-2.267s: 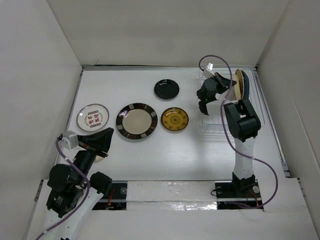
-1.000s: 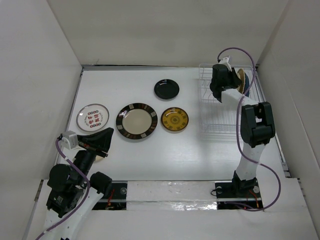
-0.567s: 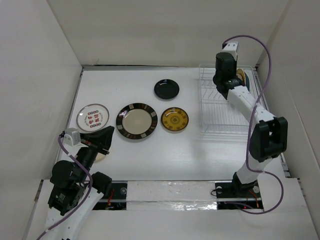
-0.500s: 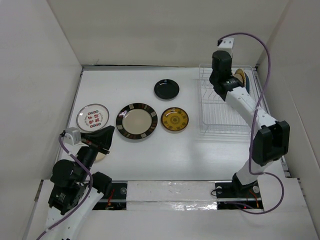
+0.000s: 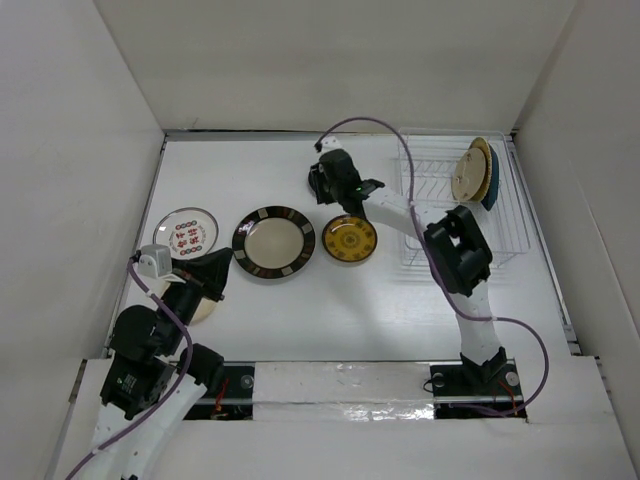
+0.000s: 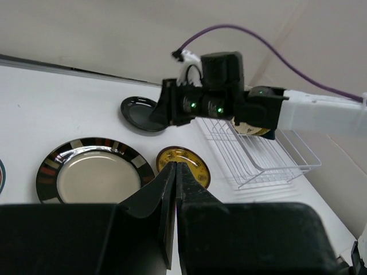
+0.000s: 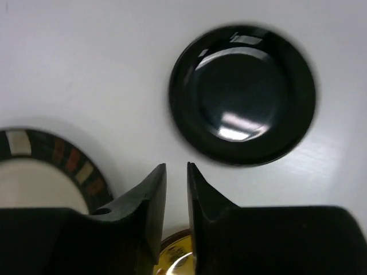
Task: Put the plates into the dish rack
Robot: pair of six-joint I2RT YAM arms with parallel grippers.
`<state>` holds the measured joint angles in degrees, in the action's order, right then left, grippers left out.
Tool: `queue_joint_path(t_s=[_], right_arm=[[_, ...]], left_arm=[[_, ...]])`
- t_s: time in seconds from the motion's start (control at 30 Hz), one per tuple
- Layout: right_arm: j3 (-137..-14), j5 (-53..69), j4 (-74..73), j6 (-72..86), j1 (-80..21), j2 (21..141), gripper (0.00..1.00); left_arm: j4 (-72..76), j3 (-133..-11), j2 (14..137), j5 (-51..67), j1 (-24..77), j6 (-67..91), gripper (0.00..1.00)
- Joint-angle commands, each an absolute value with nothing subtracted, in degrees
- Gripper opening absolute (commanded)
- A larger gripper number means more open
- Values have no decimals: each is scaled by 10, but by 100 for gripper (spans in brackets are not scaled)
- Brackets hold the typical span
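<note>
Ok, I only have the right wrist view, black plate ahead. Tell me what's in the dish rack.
Observer: Three plates stand on edge at the far right end of the dish rack: a cream plate, a tan plate just behind it, and a teal-blue plate just right of it.
Operator: Give me the left gripper's state.
Observer: The left gripper is shut and holds nothing.
Operator: Name any plate left of the striped-rim plate.
Observer: A white plate with red marks lies flat there, apart from it.
</note>
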<state>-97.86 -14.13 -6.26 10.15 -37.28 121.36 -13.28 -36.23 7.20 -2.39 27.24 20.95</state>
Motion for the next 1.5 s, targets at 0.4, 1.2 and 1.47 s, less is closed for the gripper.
queue_joint_path(t_s=[0.4,1.2,1.47], right_arm=[[-998,123,-86,138,-386,1285,66],[-1033,356,-62,184,-374,1395,23],[-1009,443,32,246,-364,1390,0]], left_arm=[[-117,-371,109,-41,271,213,1],[-119,-372,112,-58,271,214,3],[-120,-373,117,-58,271,214,3]])
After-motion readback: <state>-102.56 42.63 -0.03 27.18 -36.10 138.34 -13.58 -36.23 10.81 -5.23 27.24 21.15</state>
